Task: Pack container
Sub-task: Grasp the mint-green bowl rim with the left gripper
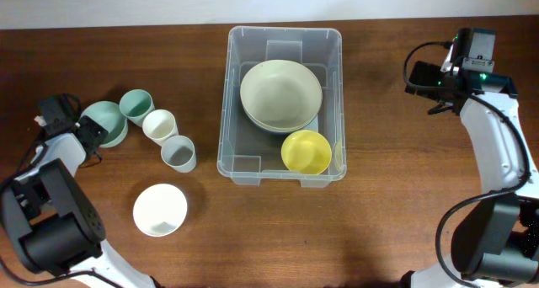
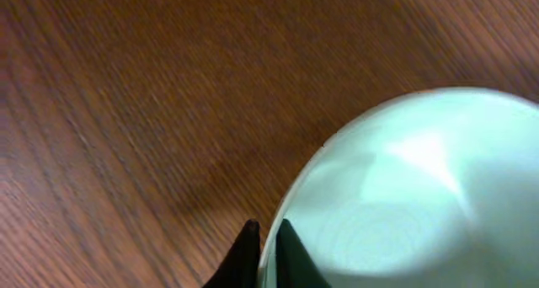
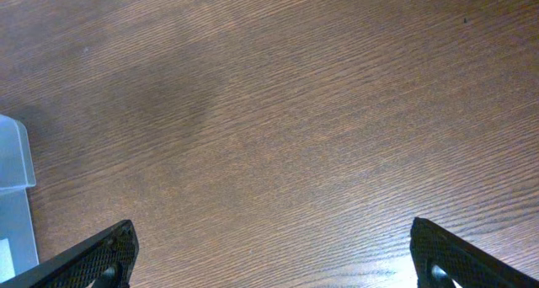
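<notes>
The clear container (image 1: 232, 94) stands mid-table and holds a large cream bowl (image 1: 280, 93) on a grey-green one, plus a yellow bowl (image 1: 306, 151). At the far left sits a mint-green bowl (image 1: 108, 118), which fills the right of the left wrist view (image 2: 421, 178). My left gripper (image 1: 91, 133) (image 2: 268, 244) is shut on its rim, one finger inside and one outside. My right gripper (image 1: 426, 77) (image 3: 274, 254) hangs open over bare wood to the right of the container, whose corner (image 3: 13, 178) shows at the left edge of the right wrist view.
Next to the mint bowl stand a teal cup (image 1: 135, 104), a cream cup (image 1: 159, 125) and a grey cup (image 1: 178, 152). A white bowl (image 1: 160, 209) sits nearer the front edge. The right arm's links run down the right side.
</notes>
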{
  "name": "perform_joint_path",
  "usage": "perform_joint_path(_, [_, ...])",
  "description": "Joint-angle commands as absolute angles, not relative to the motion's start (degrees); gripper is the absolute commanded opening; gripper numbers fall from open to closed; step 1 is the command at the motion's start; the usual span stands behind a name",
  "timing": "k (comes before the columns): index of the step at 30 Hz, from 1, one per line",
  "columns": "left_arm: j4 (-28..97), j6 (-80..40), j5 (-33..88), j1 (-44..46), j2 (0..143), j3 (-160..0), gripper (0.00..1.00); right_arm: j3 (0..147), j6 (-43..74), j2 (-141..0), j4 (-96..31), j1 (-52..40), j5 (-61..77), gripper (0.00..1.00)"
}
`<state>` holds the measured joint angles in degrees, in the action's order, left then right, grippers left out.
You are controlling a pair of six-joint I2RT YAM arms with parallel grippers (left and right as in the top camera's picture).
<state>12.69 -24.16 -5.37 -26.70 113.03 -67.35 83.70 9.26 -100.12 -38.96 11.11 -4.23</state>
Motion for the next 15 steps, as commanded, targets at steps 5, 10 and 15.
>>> perform_joint_path(5, [17.2,-22.5,-6.4,-31.8,107.6,-70.4,0.01,84.3,9.7,-98.7,-38.8,11.3,-4.8,0.99])
perform_joint_path(10, [19.4,-22.5,-4.2,-33.2,98.5,-71.7,0.01,84.3,9.7,-98.7,-38.8,11.3,-4.8,0.99])
perform_joint_path(15, [20.2,-22.5,9.9,-32.4,89.3,-71.7,0.01,84.3,9.7,-98.7,-38.8,11.3,-4.8,0.99])
